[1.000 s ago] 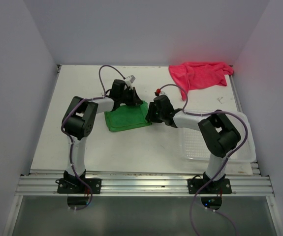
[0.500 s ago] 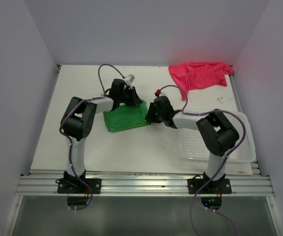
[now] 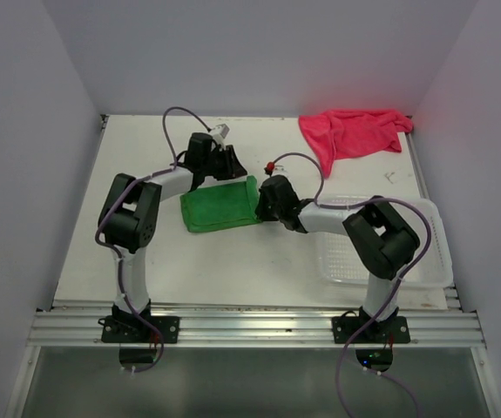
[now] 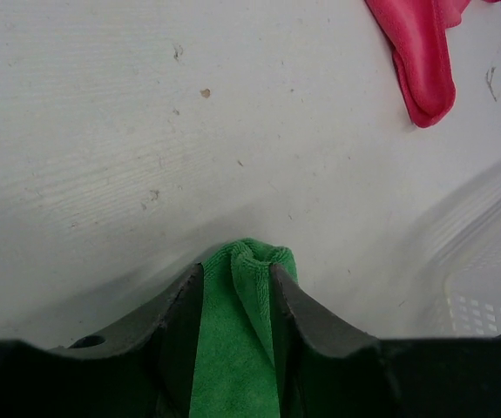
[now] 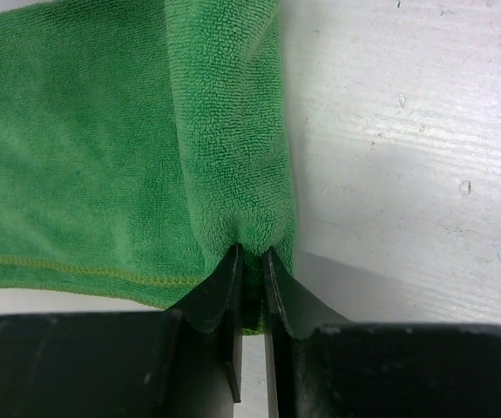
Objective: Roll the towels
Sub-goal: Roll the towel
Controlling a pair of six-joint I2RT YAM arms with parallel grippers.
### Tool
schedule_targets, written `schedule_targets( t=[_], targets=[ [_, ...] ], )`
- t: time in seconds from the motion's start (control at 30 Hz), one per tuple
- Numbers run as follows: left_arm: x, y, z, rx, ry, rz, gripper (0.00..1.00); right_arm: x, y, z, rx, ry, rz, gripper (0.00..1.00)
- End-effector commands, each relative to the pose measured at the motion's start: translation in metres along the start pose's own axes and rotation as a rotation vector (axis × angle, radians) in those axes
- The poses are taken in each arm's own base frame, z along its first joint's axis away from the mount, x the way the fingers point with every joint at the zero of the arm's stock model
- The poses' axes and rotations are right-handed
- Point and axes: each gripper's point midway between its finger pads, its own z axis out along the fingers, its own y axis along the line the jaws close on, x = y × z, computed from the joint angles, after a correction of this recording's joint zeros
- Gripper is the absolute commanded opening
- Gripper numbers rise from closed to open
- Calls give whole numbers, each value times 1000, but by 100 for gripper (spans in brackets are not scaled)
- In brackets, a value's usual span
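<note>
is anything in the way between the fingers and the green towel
Nothing visible. The right gripper pinches the green towel at one end of its folded-over edge; the left gripper is open, clear of that edge's other end.

We have L arm (image 3: 132,209) & R arm (image 3: 381,235) both reaching inward, elbows up. L gripper (image 4: 237,277) jaws apart, clear of green towel (image 5: 76,131) fold; R gripper (image 5: 252,261) jaws near-closed, pinching it.

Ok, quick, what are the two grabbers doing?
Left gripper: part open and clear of the green towel; holding nothing.
Right gripper: closed on the green towel.
</note>
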Motion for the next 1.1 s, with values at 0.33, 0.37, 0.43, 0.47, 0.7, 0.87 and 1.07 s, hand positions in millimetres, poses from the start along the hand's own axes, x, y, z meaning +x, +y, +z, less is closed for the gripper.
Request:
schedule_targets(
  t=[0.33, 0.37, 0.43, 0.47, 0.7, 0.87, 1.07],
  targets=[
    [-46, -26, -30, 34, -80, -8, 41, -5, -12, -16, 287, -29, -309, 0],
    [-46, -27, -30, 38, -78, -9, 41, -4, -9, -17, 293, -30, -336, 0],
    [-47, -26, -30, 39, -76, -12, 41, -7, -8, -19, 320, -42, -388, 0],
    [-46, -27, -30, 44, -72, -14, 41, -4, -5, -18, 317, -40, -411, 0],
    [-48, -34, -29, 76, -62, -28, 42, -3, 3, -19, 431, -62, -581, 0],
    [-51, -38, -31, 81, -58, -25, 43, -13, 7, -23, 545, -100, -677, 0],
    [-54, -37, -32, 80, -53, -13, 43, -18, 5, -21, 634, -79, -817, 0]
  ],
)
